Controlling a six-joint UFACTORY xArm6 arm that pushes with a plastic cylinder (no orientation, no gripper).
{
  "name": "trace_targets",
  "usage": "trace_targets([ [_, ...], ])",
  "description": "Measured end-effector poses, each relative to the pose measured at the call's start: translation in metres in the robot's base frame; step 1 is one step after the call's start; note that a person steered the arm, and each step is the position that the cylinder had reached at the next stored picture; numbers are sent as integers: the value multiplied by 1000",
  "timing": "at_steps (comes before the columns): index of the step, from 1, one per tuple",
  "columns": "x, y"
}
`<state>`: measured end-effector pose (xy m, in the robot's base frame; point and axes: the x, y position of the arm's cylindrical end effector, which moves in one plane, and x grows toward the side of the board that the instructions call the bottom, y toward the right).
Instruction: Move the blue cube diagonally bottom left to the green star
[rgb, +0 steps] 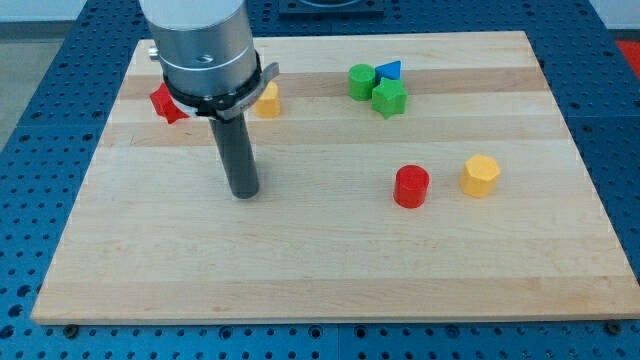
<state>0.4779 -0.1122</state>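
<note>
tip (244, 192): left of middle on the board (330, 270), touching no block
fingers: none, only a plain rod
blue block (389, 70): far side, right of middle, shape unclear, just behind green star (390, 98)
green cylinder (362, 81): just left of both
red cylinder (411, 186), yellow block (481, 175): near right
red block (166, 102), yellow block (267, 100): far left, partly hidden by the arm

Green star (390, 98), blue block (389, 70), pale wood board (330, 260).

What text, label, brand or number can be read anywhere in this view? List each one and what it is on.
None. No readable word, number or sign shows on the wooden board, the arm's grey housing, my tip, or any block, including the blue cube and green star.
</note>
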Motion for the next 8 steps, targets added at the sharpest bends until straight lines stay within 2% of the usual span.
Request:
trace_targets([
  [1, -1, -37],
  [2, -23, -41],
  [3, -28, 21],
  [4, -28, 60],
  [5, -28, 51],
  [7, -82, 99],
  [8, -78, 89],
])
